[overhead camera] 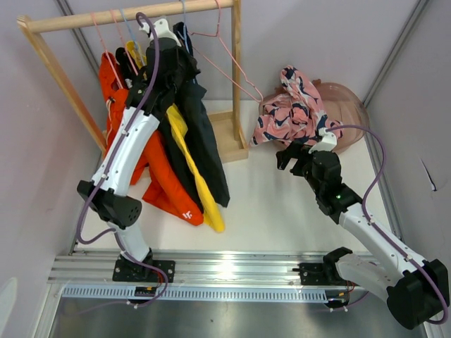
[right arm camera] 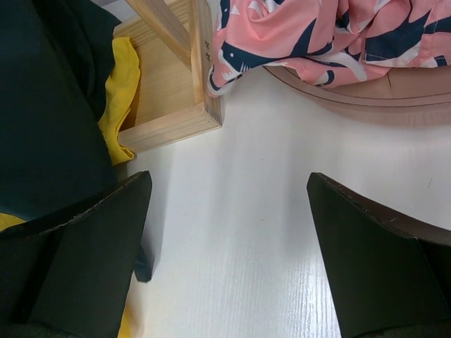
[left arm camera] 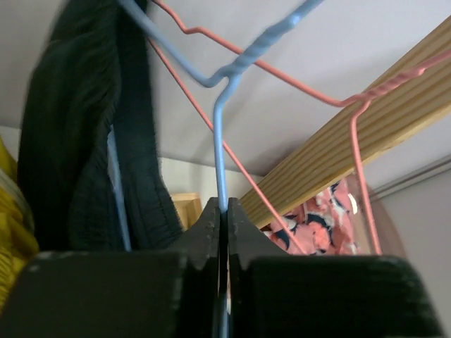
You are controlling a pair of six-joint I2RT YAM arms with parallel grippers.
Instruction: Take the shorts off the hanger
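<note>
Left end effector [left arm camera: 223,211]: shut tight on wire of blue hanger [left arm camera: 215,141], below its twist, under wooden rail [left arm camera: 366,120]. Right end effector [right arm camera: 229,182]: wide open, empty, over tabletop [right arm camera: 268,232]. Black shorts [left arm camera: 77,148] hang beside the grip; pink floral pair [overhead camera: 292,113] already off, at right. Risks: thin wire may pivot in the pinch; pink hangers [left arm camera: 282,74] cross the blue one and may snag w/ any pull.
</note>
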